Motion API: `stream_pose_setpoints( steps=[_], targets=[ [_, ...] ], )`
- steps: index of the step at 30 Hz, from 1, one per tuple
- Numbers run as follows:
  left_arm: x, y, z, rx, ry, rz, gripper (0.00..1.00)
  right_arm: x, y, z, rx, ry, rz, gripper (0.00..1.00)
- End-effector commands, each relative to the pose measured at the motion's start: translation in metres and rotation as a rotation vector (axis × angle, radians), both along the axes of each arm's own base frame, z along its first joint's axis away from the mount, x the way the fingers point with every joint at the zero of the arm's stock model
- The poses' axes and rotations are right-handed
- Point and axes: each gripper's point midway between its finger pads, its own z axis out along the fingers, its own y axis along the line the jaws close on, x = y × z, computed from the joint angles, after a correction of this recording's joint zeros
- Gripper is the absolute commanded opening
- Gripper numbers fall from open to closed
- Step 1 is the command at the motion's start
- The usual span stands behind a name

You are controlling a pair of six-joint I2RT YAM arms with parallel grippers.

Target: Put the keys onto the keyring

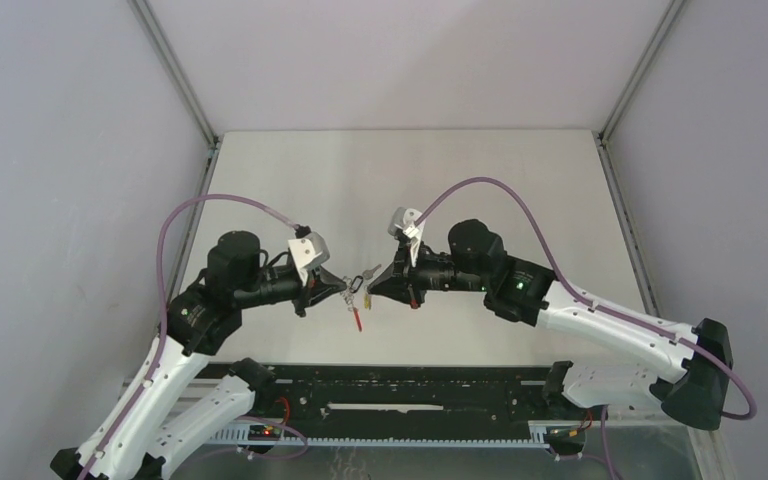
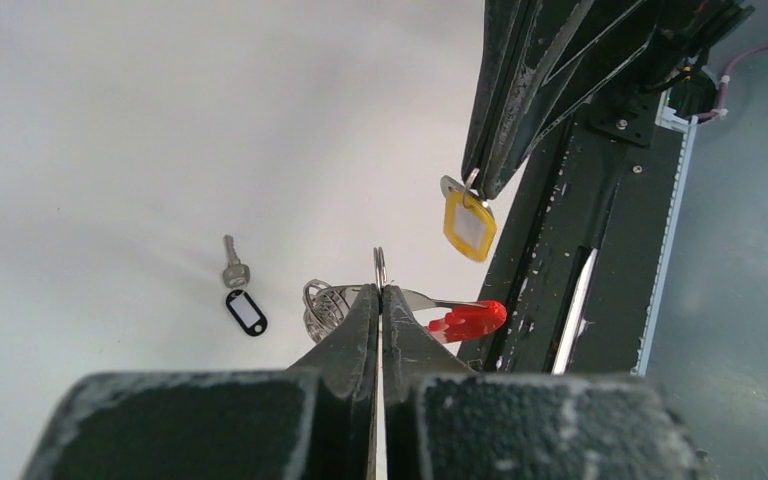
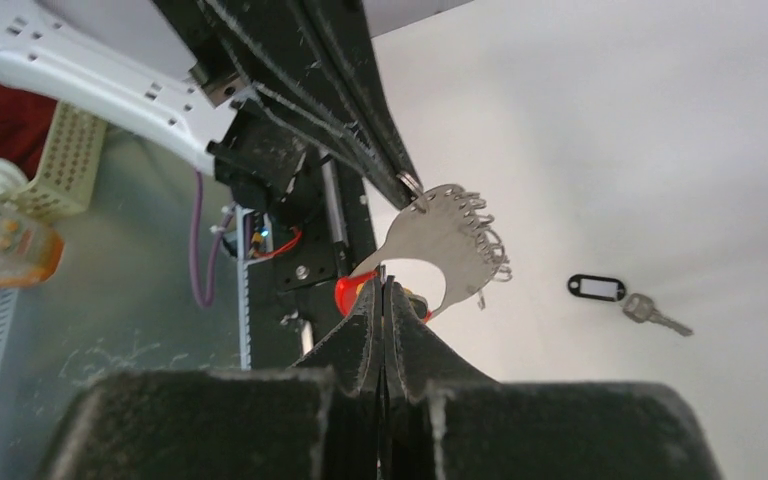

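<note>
keyring (image 3: 442,243): silver curved plate, bunch of wire rings along one edge, red plastic end. it's held up off the table (image 2: 110,150), between the two arms near the table's middle. left gripper (image 2: 381,290) is pressed together on one small ring of it; the ring sticks out edge-on past the fingertips. yellow-tag key (image 2: 468,225) hangs from the right gripper (image 3: 385,290), fingers pinched tight at the key's head, tag dangling below. it's near the keyring's red end but not touching it in the left wrist view. black-tag key (image 2: 246,312) lies flat on the table, apart from both grippers, not on any ring.
</note>
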Motion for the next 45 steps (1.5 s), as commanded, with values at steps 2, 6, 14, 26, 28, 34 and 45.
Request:
stream_pose_setpoints(
  steps=[2, 6, 14, 26, 28, 34, 45],
  targets=[
    [0.011, 0.001, 0.001, -0.006, -0.034, 0.052, 0.0, 0.021, 0.001, 0.007, -0.053, -0.051, -0.154, 0.0],
    [0.015, 0.001, 0.002, -0.012, -0.038, 0.076, 0.0, 0.029, 0.004, 0.013, -0.065, -0.07, -0.233, 0.0],
    [0.016, -0.001, 0.0, -0.017, -0.036, 0.081, 0.0, 0.023, 0.021, 0.024, -0.032, -0.09, -0.243, 0.0],
    [0.016, -0.003, 0.003, -0.03, -0.045, 0.081, 0.0, 0.015, 0.036, 0.026, 0.001, -0.096, -0.188, 0.0],
    [0.015, -0.005, 0.003, -0.031, -0.044, 0.074, 0.0, 0.016, 0.037, 0.027, 0.009, -0.099, -0.187, 0.0],
    [0.013, -0.007, 0.0, -0.028, -0.034, 0.055, 0.0, 0.013, 0.043, 0.029, 0.022, -0.112, -0.158, 0.0],
    [0.01, -0.009, -0.002, -0.025, -0.036, 0.037, 0.0, 0.016, 0.043, 0.025, 0.012, -0.113, -0.172, 0.0]
  ],
)
